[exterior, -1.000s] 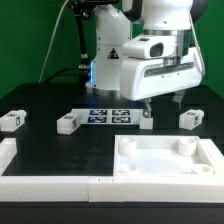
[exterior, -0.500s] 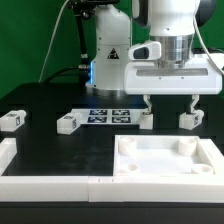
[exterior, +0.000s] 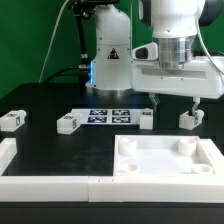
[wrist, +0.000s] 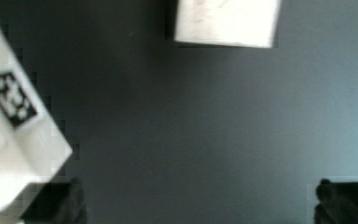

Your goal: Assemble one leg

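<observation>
1. A white robot arm hangs its gripper (exterior: 175, 102) over a black table (exterior: 60, 145), off to the exterior view's right of the marker board (exterior: 108, 115).
2. The gripper's two fingers are spread wide apart and hold nothing. They hover above the table without touching any part.
3. The nearest leg (exterior: 146, 119), a small white block, stands on the table just beside the marker board's edge on the exterior view's right. It sits a little to the left of the gripper's left finger in that view.
4. A second leg (exterior: 189, 119) stands farther from the marker board on the same side, below the other finger.
5. A third leg (exterior: 67, 123) lies just beside the marker board on the exterior view's left. A fourth leg (exterior: 11, 119) lies well beyond it on that side.
6. A large white tray-like part (exterior: 168, 172) with corner sockets lies nearer the camera than the marker board.
7. In the wrist view, both dark fingertips (wrist: 51, 200) show far apart over bare dark table.
8. A white tagged block (wrist: 16, 120) and a plain white piece (wrist: 226, 22) are cut off at the edges of that view. I cannot tell which legs they are.
</observation>
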Motion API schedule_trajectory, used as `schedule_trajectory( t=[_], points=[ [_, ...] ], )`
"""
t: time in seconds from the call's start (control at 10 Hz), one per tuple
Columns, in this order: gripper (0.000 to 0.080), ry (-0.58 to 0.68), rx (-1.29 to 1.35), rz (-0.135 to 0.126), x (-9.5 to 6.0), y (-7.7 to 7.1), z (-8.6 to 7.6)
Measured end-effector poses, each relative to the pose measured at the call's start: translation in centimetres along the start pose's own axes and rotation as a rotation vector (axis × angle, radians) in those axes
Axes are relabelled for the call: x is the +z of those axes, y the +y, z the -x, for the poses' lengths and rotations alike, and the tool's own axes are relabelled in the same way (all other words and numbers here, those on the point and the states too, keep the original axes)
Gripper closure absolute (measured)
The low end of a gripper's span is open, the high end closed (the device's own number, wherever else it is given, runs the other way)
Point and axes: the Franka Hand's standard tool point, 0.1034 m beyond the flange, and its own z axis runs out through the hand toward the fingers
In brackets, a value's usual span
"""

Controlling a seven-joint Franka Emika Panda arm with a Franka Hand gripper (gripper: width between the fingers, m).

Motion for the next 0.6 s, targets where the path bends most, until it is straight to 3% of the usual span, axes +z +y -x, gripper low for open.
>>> schedule_trajectory(
  t=[0.1,0.6],
  points=[
    [0.0151,0.000,-0.027,0.000,0.0,-0.1,0.2],
    [0.0151,0.004,-0.119,0.007,1.3,-0.8,5.0]
  ],
)
